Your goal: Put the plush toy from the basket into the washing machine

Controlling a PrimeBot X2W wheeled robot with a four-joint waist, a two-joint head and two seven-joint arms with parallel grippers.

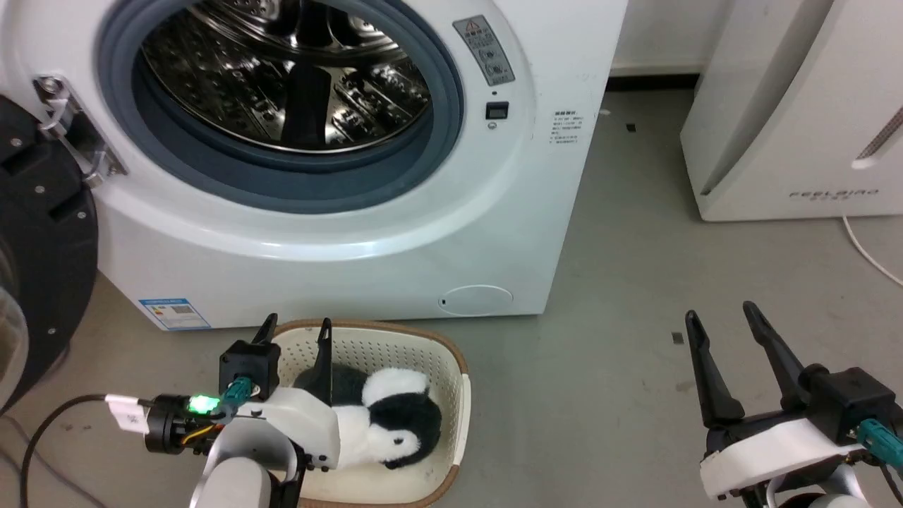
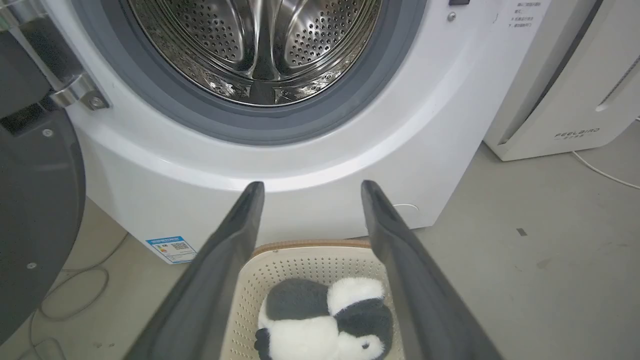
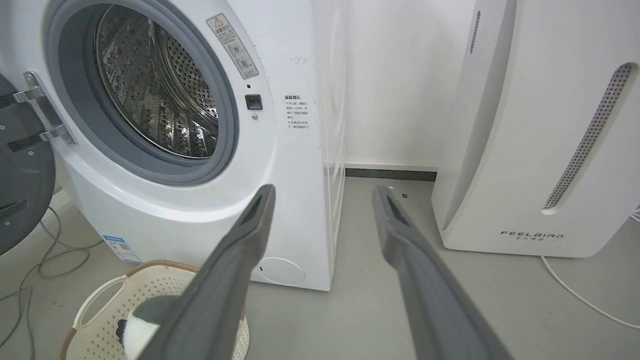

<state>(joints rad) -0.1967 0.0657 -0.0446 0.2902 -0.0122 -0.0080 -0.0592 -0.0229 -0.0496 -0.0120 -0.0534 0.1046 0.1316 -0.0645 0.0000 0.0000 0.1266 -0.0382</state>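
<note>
- Your left gripper point(image 1: 298, 321) hung over the basket point(image 1: 395, 353), fingers spread wide, empty; your right gripper point(image 1: 720, 310) was spread too.
- The plush toy point(image 1: 395, 423) looked soft and light, so you'd best pinch its thick middle.

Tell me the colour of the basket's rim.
Brown, with a woven look, around the cream perforated basket; the head view shows it best.

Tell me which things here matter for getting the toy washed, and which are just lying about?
Part of the job: plush toy, basket, washing machine, left gripper open over the basket.
Just lying about: FEELBIRD appliance, white cable.
</note>
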